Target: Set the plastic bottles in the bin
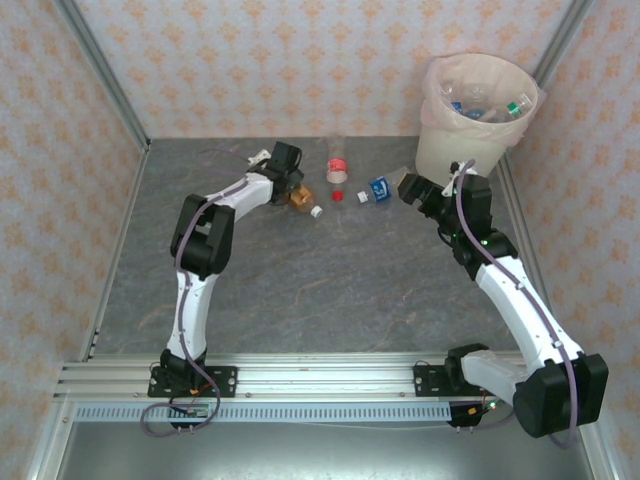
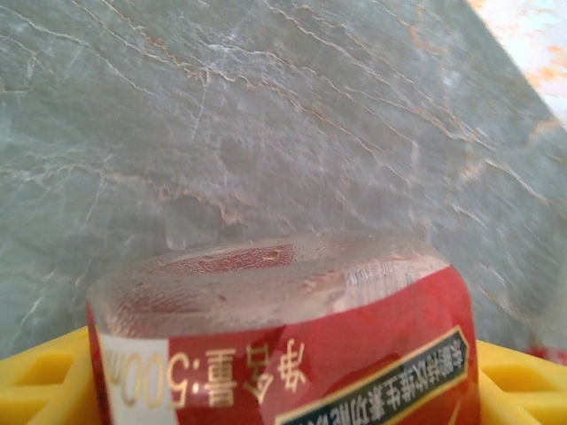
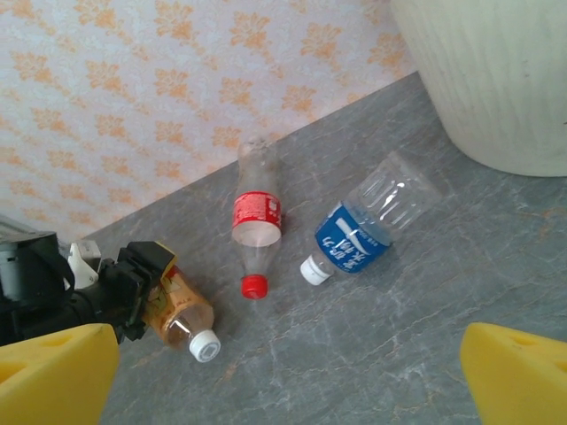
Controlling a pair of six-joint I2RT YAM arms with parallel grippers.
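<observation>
Left tool (image 1: 290, 185) clamps brown bottle (image 3: 182, 312), which lies on surface (image 1: 330, 270) at far middle. Right tool (image 3: 288, 376) is wide, empty, near blue-label bottle (image 3: 354, 237). Red-label bottle (image 3: 257, 217) lies between the two. Bin (image 1: 445, 150) stands far right, several bottles (image 1: 490, 105) inside.

The table (image 1: 320, 270) is showing grey marbling with pale and rusty veins, and the walls (image 1: 260, 60) are wearing cream paper printed with orange floral motifs. The bin (image 1: 450, 152) is showing cream-white under a pale pink liner (image 1: 436, 100). The red-labelled bottle (image 3: 255, 217) is carrying a red cap, the blue-labelled bottle (image 3: 354, 239) a white one. The amber bottle (image 3: 182, 317) is wearing a white cap, its label seemingly reading red with gold lettering close up. The right gripper (image 3: 283, 385) is showing yellow fingers (image 3: 53, 372); the arms (image 1: 190, 300) are showing white and black.
</observation>
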